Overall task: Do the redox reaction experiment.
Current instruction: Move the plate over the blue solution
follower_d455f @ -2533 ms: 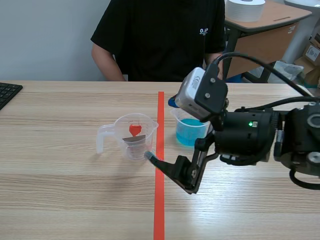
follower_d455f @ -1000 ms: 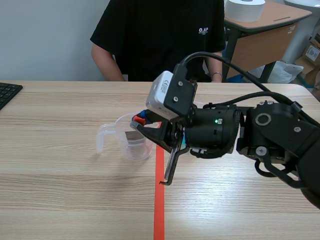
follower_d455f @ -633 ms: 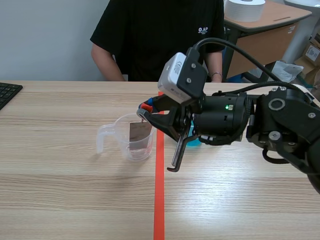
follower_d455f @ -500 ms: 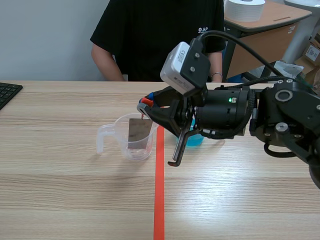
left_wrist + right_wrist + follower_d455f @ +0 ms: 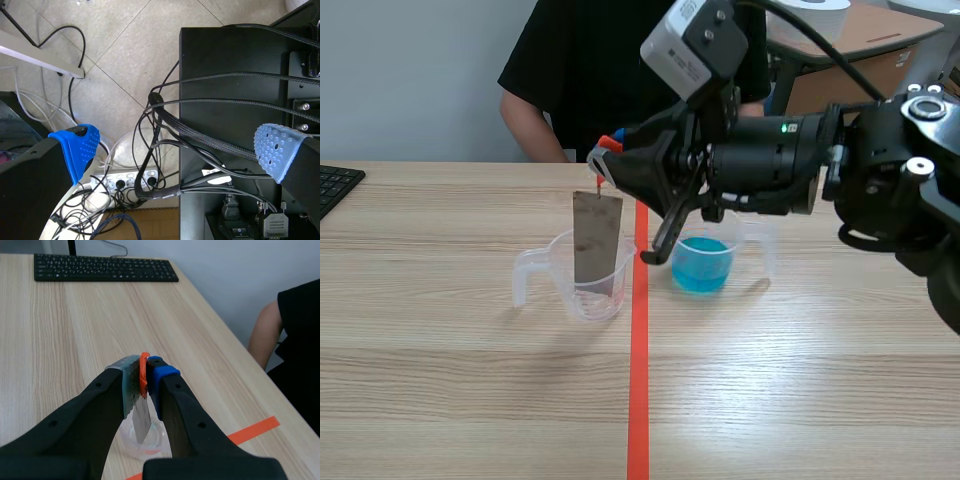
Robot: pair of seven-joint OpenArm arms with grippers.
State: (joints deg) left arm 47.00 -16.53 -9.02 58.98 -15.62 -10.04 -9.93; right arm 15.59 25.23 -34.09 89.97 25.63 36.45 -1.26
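- Metal strip (image 5: pixel 597 240) hangs upright from a red tab (image 5: pixel 144 371). Its lower end sits down inside the clear measuring cup (image 5: pixel 558 275), and its upper part stands above the rim.
- Your right hand (image 5: pixel 604 152) pinches that red tab between its pads, right above the cup. Its arm comes in from the right, raised off the worktop (image 5: pixel 440 380).
- You see the beaker of blue liquid (image 5: pixel 703 265) standing on the worktop just across the orange-red tape line (image 5: pixel 638 400) from the clear cup, near it but not touching.
- Your left hand (image 5: pixel 175 150) is spread wide with nothing between its blue pads (image 5: pixel 80 145). It faces floor tiles (image 5: pixel 125 45), a black cabinet (image 5: pixel 240 50) and a tangle of cables (image 5: pixel 165 125).
- Across the worktop from you sits a person in a black shirt (image 5: pixel 620 70), and a black keyboard (image 5: pixel 335 185) lies at the worktop's left edge.
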